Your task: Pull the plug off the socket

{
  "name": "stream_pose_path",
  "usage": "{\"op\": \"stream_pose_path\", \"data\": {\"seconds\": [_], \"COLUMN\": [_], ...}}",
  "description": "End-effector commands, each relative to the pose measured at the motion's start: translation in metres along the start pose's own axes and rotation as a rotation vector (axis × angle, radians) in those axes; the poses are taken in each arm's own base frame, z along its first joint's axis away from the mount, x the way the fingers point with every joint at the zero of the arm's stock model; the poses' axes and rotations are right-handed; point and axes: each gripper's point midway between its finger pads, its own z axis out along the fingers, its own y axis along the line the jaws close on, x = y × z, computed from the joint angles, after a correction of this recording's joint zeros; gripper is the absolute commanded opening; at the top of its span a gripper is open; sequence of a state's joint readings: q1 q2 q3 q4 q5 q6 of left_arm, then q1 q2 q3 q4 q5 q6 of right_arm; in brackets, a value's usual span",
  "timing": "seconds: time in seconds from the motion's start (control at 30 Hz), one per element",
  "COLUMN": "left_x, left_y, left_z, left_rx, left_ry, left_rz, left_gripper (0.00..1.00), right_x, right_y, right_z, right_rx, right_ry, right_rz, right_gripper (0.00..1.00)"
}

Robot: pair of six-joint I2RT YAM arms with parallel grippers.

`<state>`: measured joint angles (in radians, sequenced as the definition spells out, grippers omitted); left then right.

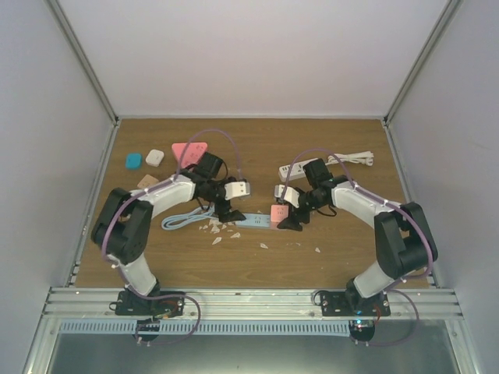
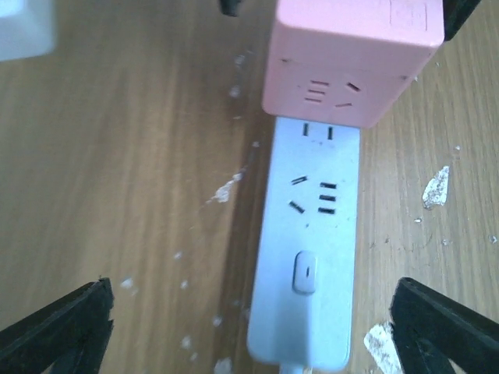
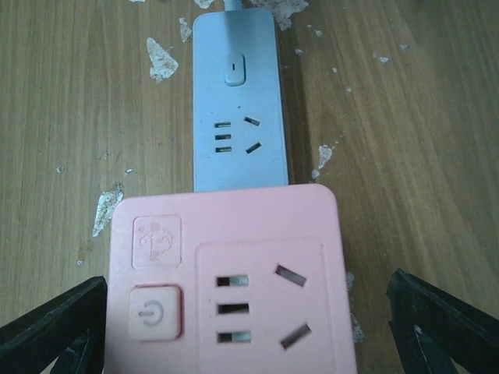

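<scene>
Centre of the scene: the pink cube-shaped plastic plug [image 3: 234,280] looks seated on the pale blue plastic socket strip [image 2: 312,234]. The left gripper [image 2: 249,319] and right gripper [image 3: 249,319] gape wide, both empty. The pull is apparently not yet done.

Robot lab bench cell. White panel walls [image 1: 257,54] on aluminium frame posts [image 1: 84,62] enclose wooden tabletop [image 1: 257,132] around left gripper [image 1: 228,209] and right gripper [image 1: 290,221]. Metal base rail [image 1: 249,300] behind them. Teal adapter [image 1: 134,160], white adapter [image 1: 154,157] beyond left gripper; white power strip [image 1: 312,167] beyond right gripper.
</scene>
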<state>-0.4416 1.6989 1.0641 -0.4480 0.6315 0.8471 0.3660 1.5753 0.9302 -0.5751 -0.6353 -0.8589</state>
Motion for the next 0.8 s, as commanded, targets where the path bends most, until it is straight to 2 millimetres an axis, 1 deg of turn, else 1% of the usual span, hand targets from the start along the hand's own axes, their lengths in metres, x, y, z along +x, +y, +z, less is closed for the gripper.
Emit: {"op": "stream_pose_path", "data": {"seconds": [0.0,0.13,0.23,0.33,0.4,0.53,0.67,0.7,0.77], "left_x": [-0.007,-0.008,-0.006,-0.006,-0.005,0.000,0.012,0.015,0.023], "left_y": [-0.008,-0.014,-0.019,-0.022,-0.023,-0.027,-0.029,-0.031,-0.035], "left_z": [0.030,0.048,0.057,0.065,0.068,0.074,0.078,0.078,0.079], "left_rx": [0.077,0.113,0.134,0.139,0.132,0.115,0.111,0.113,0.121], "left_ry": [0.006,0.010,0.018,0.017,0.029,0.060,0.104,0.112,0.136], "left_rz": [0.031,0.045,0.057,0.071,0.082,0.106,0.107,0.107,0.108], "left_gripper": [0.92,0.81,0.72,0.66,0.62,0.51,0.39,0.35,0.31], "right_x": [-0.001,-0.001,-0.002,-0.003,-0.004,-0.006,-0.018,-0.022,-0.028], "right_y": [0.005,0.004,0.003,0.002,0.002,0.003,0.003,0.004,0.005], "right_z": [0.010,0.014,0.014,0.015,0.015,0.014,0.005,0.003,-0.002], "right_rx": [-0.040,-0.045,-0.036,-0.035,-0.038,-0.034,-0.021,-0.020,-0.023], "right_ry": [-0.013,-0.012,-0.015,-0.019,-0.019,-0.025,-0.060,-0.073,-0.102], "right_rz": [-0.006,-0.006,-0.007,-0.007,-0.011,-0.022,-0.044,-0.049,-0.052], "right_gripper": [0.94,0.91,0.88,0.83,0.77,0.63,0.48,0.46,0.44]}}
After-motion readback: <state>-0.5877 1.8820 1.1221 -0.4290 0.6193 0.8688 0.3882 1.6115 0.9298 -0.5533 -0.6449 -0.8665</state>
